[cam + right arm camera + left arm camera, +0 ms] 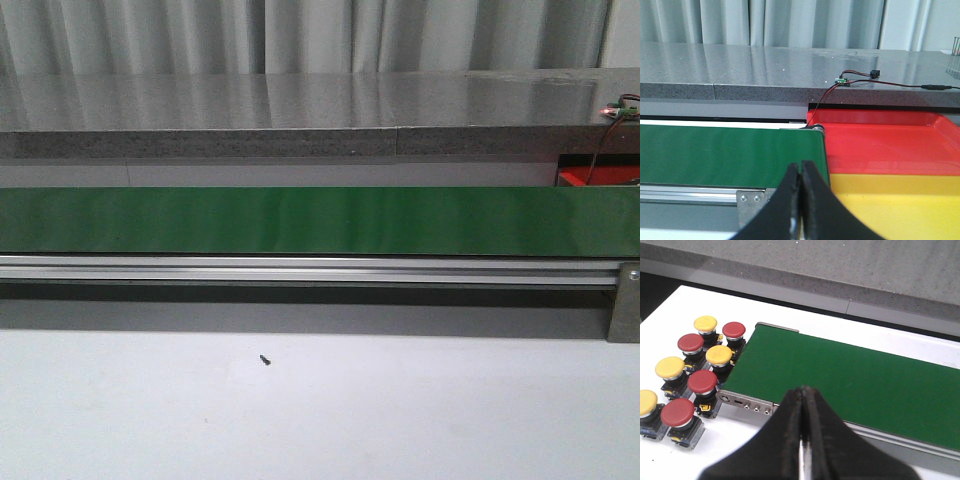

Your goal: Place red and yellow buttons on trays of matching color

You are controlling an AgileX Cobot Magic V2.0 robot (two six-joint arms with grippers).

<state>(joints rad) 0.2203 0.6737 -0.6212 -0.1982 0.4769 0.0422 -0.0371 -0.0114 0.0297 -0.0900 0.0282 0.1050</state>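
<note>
In the front view, the white surface [320,420] lies nearest the camera and carries one small dark speck [265,359], too small to identify. Beyond it runs an aluminium rail [300,270], then the green conveyor belt [300,220] spanning the full width of the view. Behind the belt stands a grey stone ledge [300,110] backed by curtains [300,35]. Neither arm appears in the front view.

The left end effector [803,440] has its two black fingers pressed together with nothing between them. It hangs over the near end of the belt, beside the belt's metal end plate [747,402].

The buttons stand in a cluster on the white surface just beside that belt end, all upright on dark bases:
- Yellow buttons: four [705,323], [719,355], [670,367], [646,402].
- Red buttons: four [734,330], [690,342], [702,381], [677,412].

None is on the belt or on a tray.

The right end effector [801,200] is likewise pressed together and holds nothing. It hangs near the belt's other end. Just beyond that end lie the red tray [880,145] and, nearer the wrist camera, the yellow tray [890,205], side by side and touching. A small green circuit board [841,79] with red and black wires [825,95] rests on the ledge behind the red tray.
</note>
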